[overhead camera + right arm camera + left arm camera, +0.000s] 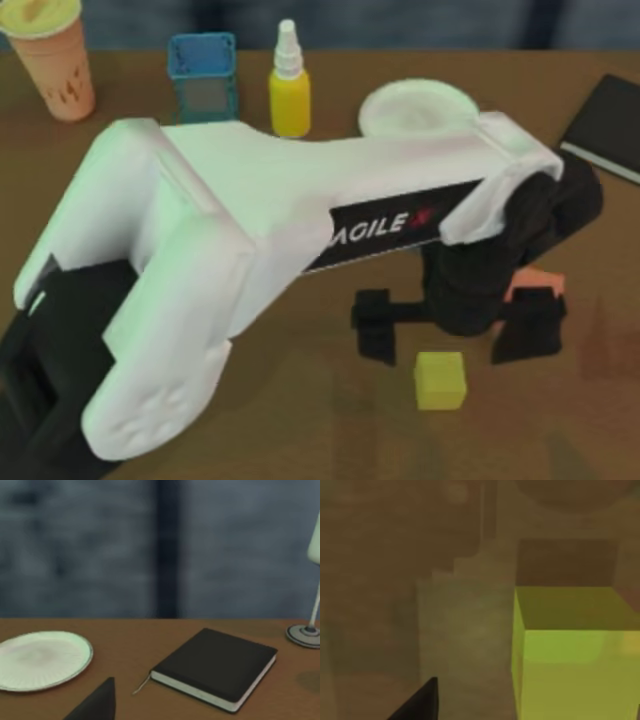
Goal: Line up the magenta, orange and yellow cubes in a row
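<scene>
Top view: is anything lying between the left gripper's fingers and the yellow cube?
No. In the top view the left gripper hangs open just behind the yellow cube, with only bare table between them. The orange cube peeks out beside one finger.

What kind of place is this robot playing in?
Probably a pretend desk or worktable in a computer-made room, not a real one. On the brown table sit a black notebook, a white plate and a yellow squeeze bottle.
</scene>
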